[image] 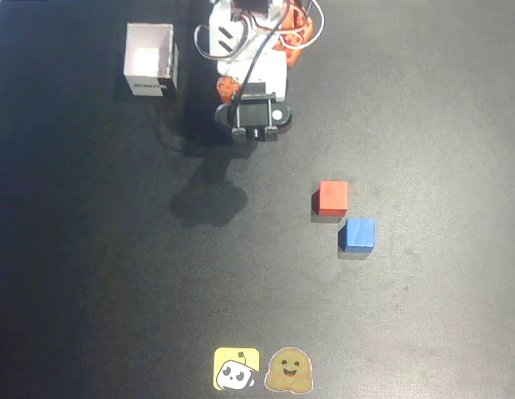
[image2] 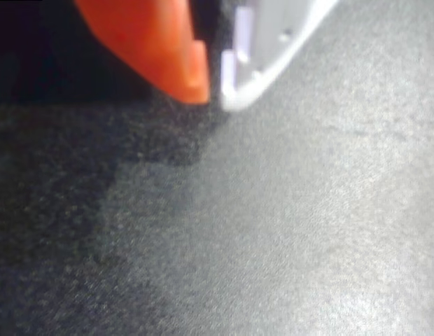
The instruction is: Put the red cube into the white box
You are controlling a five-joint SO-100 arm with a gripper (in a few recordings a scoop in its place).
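The gripper [image2: 215, 94] was closed and held nothing, its orange and white tips nearly touching above bare table [image2: 308, 231]. In the overhead view, the red cube [image: 332, 197] lay well apart from it toward lower right, the blue cube [image: 357, 234] just beside; the white box [image: 149, 60] stood at its upper left.

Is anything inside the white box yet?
In the overhead view the white box stands open and its pale floor looks bare; a faint lighter patch there is too blurry to identify. The red cube lies on the table, nearly touching the blue cube.
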